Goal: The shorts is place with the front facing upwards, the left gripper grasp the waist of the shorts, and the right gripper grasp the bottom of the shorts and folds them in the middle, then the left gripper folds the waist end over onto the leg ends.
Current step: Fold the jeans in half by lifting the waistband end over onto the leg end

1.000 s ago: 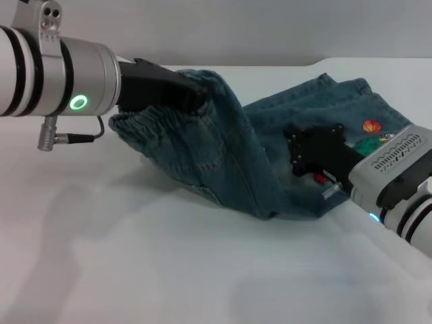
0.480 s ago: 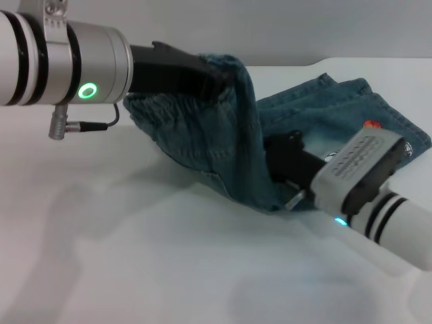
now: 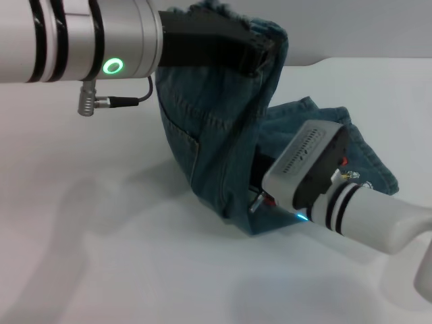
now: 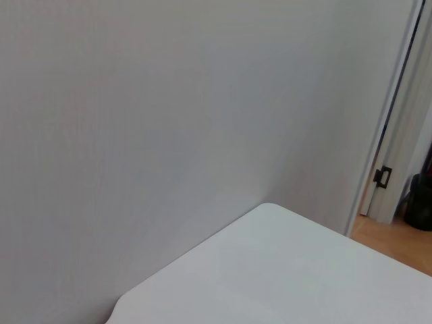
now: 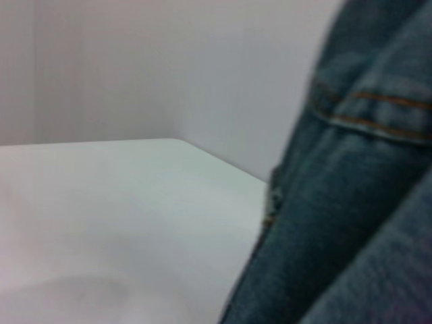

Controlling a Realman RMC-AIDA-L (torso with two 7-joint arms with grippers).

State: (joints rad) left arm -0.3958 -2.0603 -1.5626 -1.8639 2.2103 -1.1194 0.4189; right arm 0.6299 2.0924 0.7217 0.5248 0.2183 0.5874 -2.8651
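Denim hangs from my left gripper, which is clamped on the waist and holds the shorts above the table so that end can fold over. Toward the table's right edge my right gripper is tucked into the fold, seemingly pinning the bottom; I cannot tell its opening.

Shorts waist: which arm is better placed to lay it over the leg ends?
Left. The left gripper holds the waist of the shorts lifted; the right gripper sits low at the fold.

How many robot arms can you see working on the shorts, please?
2: the left hand holds the shorts up by the waist; the right arm reaches under the lifted denim, its hand hidden.
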